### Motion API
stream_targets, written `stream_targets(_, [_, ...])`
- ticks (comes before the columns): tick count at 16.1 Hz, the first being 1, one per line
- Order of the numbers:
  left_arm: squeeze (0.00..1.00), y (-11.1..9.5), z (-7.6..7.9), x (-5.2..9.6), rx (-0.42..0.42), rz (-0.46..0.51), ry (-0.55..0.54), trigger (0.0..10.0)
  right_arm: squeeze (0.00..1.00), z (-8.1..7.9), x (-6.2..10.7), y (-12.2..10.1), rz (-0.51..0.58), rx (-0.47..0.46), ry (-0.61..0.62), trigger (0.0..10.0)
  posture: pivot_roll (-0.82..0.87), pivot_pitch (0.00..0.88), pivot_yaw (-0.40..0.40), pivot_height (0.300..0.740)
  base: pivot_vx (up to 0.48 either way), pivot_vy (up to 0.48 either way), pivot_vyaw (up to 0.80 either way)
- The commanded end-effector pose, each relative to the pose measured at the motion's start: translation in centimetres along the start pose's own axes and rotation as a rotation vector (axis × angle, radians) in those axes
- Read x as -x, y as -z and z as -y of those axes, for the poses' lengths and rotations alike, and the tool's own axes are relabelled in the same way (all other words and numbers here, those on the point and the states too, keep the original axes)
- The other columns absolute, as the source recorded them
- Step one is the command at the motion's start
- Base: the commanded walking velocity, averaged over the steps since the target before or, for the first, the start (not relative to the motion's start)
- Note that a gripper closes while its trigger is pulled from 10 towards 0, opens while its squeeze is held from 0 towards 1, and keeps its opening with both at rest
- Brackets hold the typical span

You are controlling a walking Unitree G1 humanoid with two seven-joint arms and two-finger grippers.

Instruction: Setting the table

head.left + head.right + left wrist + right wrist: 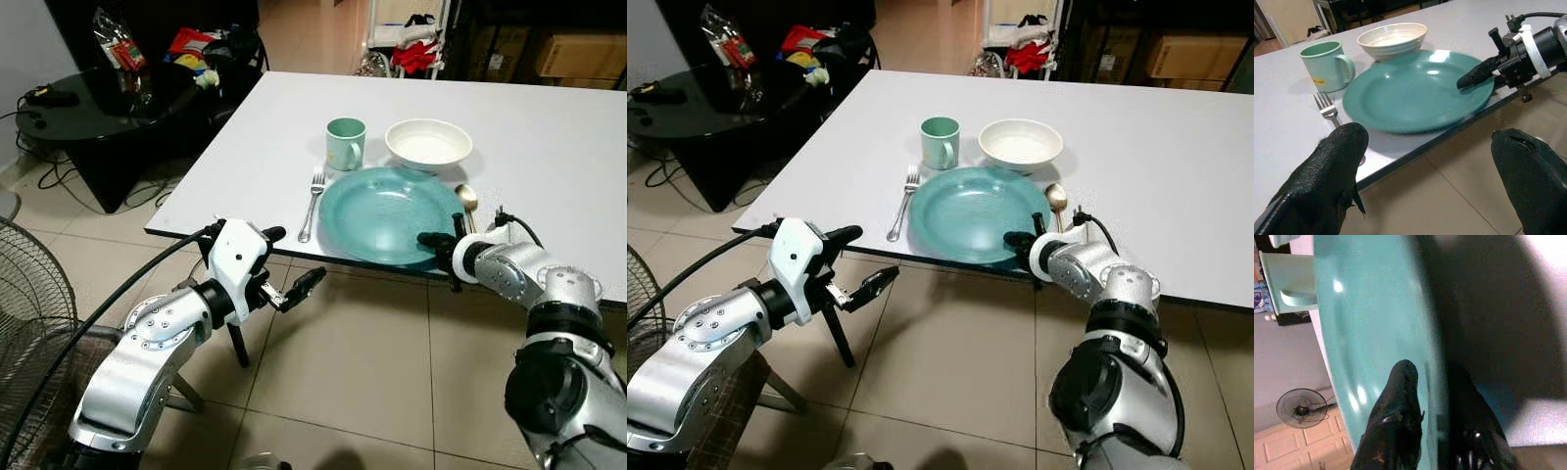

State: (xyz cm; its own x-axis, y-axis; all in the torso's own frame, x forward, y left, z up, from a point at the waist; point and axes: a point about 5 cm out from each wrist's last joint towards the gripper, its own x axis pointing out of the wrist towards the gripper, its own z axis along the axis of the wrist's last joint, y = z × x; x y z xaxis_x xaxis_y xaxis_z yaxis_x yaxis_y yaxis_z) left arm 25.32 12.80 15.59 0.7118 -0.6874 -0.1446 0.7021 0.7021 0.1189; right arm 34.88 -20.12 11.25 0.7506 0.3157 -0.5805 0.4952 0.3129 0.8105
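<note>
Spoon (467,201) handle behind right claw (438,245)

White table (549,137) carries a teal plate (387,215) at its near edge, the right gripper's fingers (437,241) at the plate's near rim. Fork (313,204) lies beyond the plate from those fingers, spoon (467,199) just beside them; mug (345,143) and white bowl (428,143) farther back.

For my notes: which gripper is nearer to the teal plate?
Right. The right gripper has its fingers around the teal plate rim; the left gripper hangs open off the table edge, apart.
</note>
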Motion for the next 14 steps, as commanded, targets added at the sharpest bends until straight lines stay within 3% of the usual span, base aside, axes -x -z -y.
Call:
stream_targets(1, [0.0,-0.1,0.0,0.2,-0.014,-0.007,0.0,10.0,1.0,-0.8,0.0,0.0,0.0,0.021,-0.014,10.0,0.05,0.0,0.062,0.74,0.0,0.0,0.0])
stream_targets(4, [0.0,-0.1,0.0,0.2,-0.009,-0.007,0.0,10.0,1.0,-1.2,-0.1,-0.1,0.026,0.076,-0.041,10.0,0.05,0.0,0.063,0.74,0.0,0.0,0.0])
stream_targets(8, [0.0,-0.1,0.0,0.0,-0.005,-0.005,0.002,10.0,1.0,-0.5,0.4,0.3,0.09,0.181,-0.034,10.0,0.04,0.0,0.076,0.74,0.0,0.0,0.0])
stream_targets(11, [0.0,-0.2,-0.1,-0.2,-0.004,-0.005,0.005,10.0,1.0,0.0,1.3,0.3,0.15,0.262,-0.018,10.0,0.03,0.0,0.086,0.74,0.0,0.0,0.0])
stream_targets(14, [0.0,-0.2,0.0,-0.4,-0.004,-0.001,0.009,10.0,1.0,0.5,3.4,0.6,0.22,0.388,0.006,10.0,0.03,0.0,0.086,0.74,0.0,0.0,0.0])
